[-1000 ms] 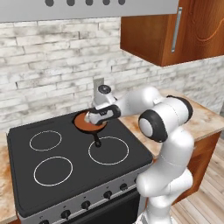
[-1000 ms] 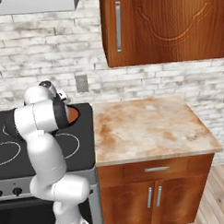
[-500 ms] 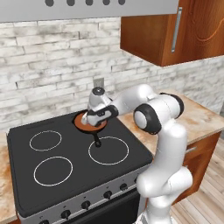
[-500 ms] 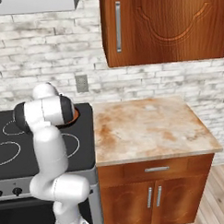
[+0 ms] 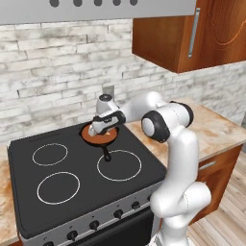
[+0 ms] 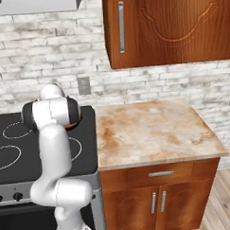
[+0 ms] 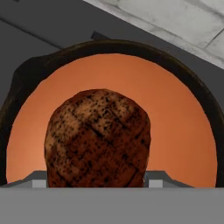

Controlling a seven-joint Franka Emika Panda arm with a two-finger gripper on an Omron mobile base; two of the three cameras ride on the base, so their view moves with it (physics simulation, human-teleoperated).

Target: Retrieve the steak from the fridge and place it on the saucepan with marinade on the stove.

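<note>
Hand view: steak [image 7: 97,139] gripped btwn part-open jaws, directly over saucepan [image 7: 183,131] marinade. Gripper [image 5: 103,126] should lower, stay centred, then release gently to avoid splash.

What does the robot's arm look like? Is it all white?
Mostly white. The arm is made of fat, smooth, rounded tubes, like bent sausages, with dark round caps at its joints, one at the elbow. At the end sits a white hand with a dark band, the gripper, which has two small grey fingers. No cables or writing can be made out.
</note>
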